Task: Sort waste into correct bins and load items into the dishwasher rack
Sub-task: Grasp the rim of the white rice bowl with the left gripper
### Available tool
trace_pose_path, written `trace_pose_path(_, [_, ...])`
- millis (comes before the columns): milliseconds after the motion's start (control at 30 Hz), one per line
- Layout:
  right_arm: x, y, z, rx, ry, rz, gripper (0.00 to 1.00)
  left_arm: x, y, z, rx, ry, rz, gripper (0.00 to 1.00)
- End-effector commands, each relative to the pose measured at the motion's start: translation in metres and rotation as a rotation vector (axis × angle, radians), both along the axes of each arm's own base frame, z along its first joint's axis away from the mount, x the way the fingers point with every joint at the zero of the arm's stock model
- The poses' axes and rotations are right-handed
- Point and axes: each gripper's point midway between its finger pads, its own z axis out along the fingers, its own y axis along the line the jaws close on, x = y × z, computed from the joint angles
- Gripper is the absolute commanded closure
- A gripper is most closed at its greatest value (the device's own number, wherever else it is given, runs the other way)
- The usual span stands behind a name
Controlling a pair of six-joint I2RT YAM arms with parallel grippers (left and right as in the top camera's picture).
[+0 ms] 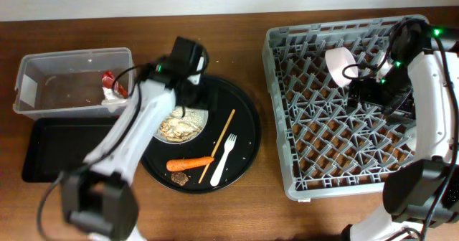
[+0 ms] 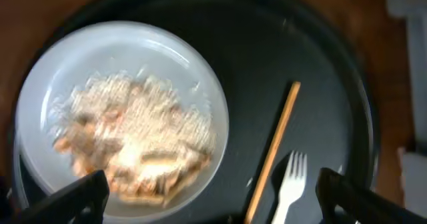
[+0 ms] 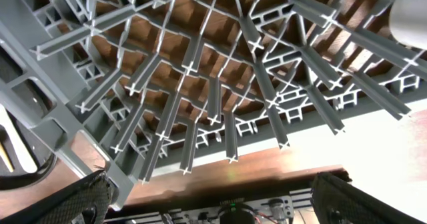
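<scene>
A white plate (image 1: 195, 115) with pale food scraps (image 1: 176, 128) sits on the round black tray (image 1: 247, 126), along with the orange carrot (image 1: 190, 164), a small brown bit (image 1: 179, 178) and the white fork (image 1: 222, 157). My left gripper (image 1: 188, 97) hovers open over the plate (image 2: 120, 57); the scraps (image 2: 133, 137) and fork (image 2: 291, 184) show between its fingers (image 2: 213, 204). The red wrapper (image 1: 109, 78) and white tissue (image 1: 111, 94) lie in the clear tub (image 1: 43, 62). My right gripper (image 1: 356, 90) is open and empty above the grey rack (image 1: 287, 126), next to a white bowl (image 1: 341, 63). The cups are out of view.
The shallow black tray (image 1: 61, 151) lies in front of the clear tub. A thin wooden stick (image 1: 217, 145) lies on the round tray beside the fork, also in the left wrist view (image 2: 273, 151). The right wrist view shows rack pegs (image 3: 213, 97) and the bowl's edge (image 3: 410, 17).
</scene>
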Motion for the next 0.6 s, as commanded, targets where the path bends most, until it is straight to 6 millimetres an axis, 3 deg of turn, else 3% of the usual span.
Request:
trace_pose_path(0, [-0.001, 0.002, -0.004, 0.011, 0.011, -0.004, 0.01, 0.028, -0.036, -0.015, -0.109, 0.071, -0.064, 0.01])
trace_pose_path(233, [0.000, 0.002, -0.005, 0.010, 0.006, -0.007, 0.01, 0.027, -0.042, -0.072, -0.091, 0.195, 0.018, 0.03])
trace_pose_path(367, [0.000, 0.002, -0.005, 0.010, 0.006, -0.007, 0.01, 0.025, -0.041, -0.094, -0.092, 0.254, 0.115, 0.11])
trace_pose_path(433, [0.000, 0.002, -0.005, 0.010, 0.006, -0.007, 0.01, 0.024, -0.040, -0.102, -0.084, 0.269, 0.121, 0.24])
trace_pose_path(567, [0.000, 0.002, -0.005, 0.010, 0.006, -0.007, 0.01, 0.023, -0.043, -0.113, -0.068, 0.278, 0.114, 0.29])
